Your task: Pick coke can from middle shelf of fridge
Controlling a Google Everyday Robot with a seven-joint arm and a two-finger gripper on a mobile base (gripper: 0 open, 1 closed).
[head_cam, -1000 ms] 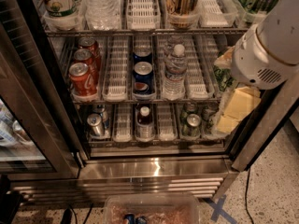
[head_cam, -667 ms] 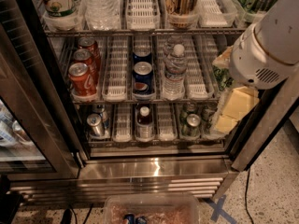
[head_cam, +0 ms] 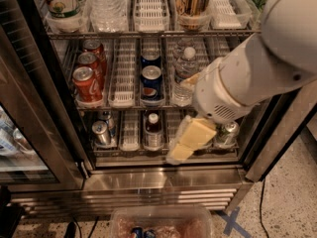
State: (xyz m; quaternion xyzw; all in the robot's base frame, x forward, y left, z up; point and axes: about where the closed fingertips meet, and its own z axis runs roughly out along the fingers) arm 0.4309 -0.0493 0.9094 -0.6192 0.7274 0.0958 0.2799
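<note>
The fat white robot arm (head_cam: 257,68) hides the right end of the middle wire shelf (head_cam: 122,104). The red metal coke can (head_cam: 87,83) stands at its left front corner, well apart from the yellow gripper (head_cam: 185,143) lower down to the right. It is fully open.

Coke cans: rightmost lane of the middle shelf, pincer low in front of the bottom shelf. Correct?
No. Camera view shows the coke cans in the leftmost lane of the middle shelf, not the rightmost. The pincer is low in front of the bottom shelf.
</note>
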